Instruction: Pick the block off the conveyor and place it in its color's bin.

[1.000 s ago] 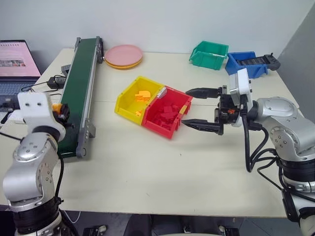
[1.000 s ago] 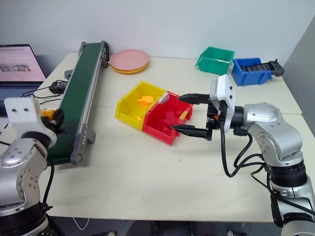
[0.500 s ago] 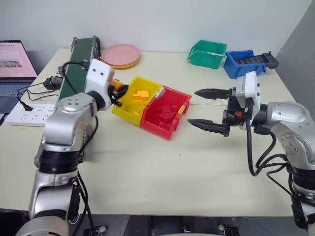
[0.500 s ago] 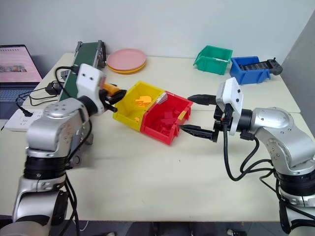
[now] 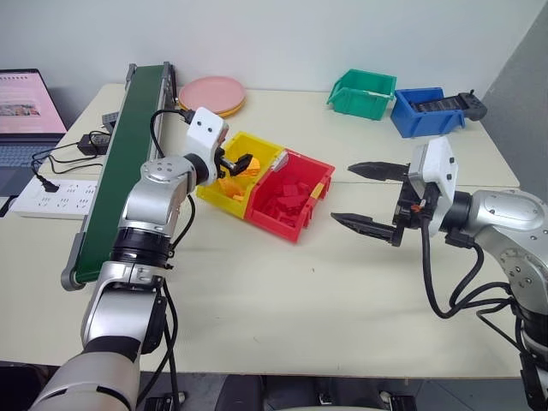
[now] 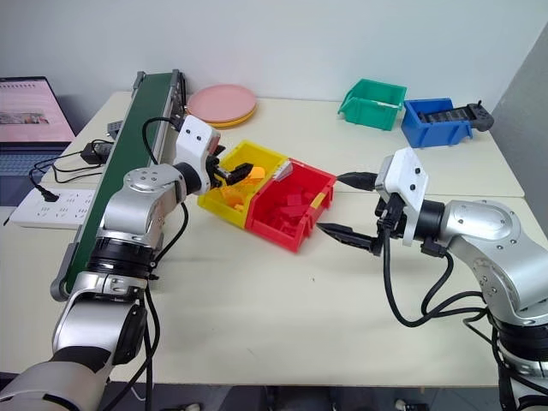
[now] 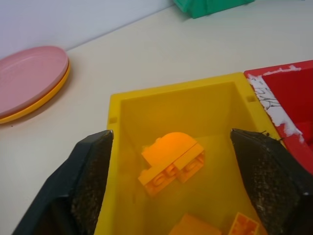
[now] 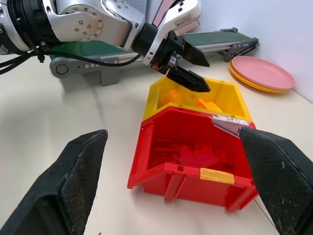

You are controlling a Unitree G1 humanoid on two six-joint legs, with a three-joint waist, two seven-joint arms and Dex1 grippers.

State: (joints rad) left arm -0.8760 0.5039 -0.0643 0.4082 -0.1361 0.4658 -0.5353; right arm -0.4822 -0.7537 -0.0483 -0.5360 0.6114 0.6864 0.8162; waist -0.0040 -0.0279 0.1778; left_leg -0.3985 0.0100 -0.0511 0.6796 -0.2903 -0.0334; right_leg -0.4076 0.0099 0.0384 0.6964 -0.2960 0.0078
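My left gripper hangs open over the yellow bin, its fingers spread wide with nothing between them. Several orange-yellow blocks lie inside the bin; I cannot tell which is the block from the conveyor. The conveyor runs along the left of the table, and its dark green belt is bare. My right gripper stands open above the table to the right of the red bin, pointing at it and holding nothing.
The red bin, joined to the yellow one, holds several red blocks. Pink plates, a green bin and a blue bin stand at the back. A laptop and power strip lie left of the conveyor.
My left gripper came from the conveyor side to over the yellow bin, carrying an orange-yellow block, then opened and let it go. The right gripper hardly moved.
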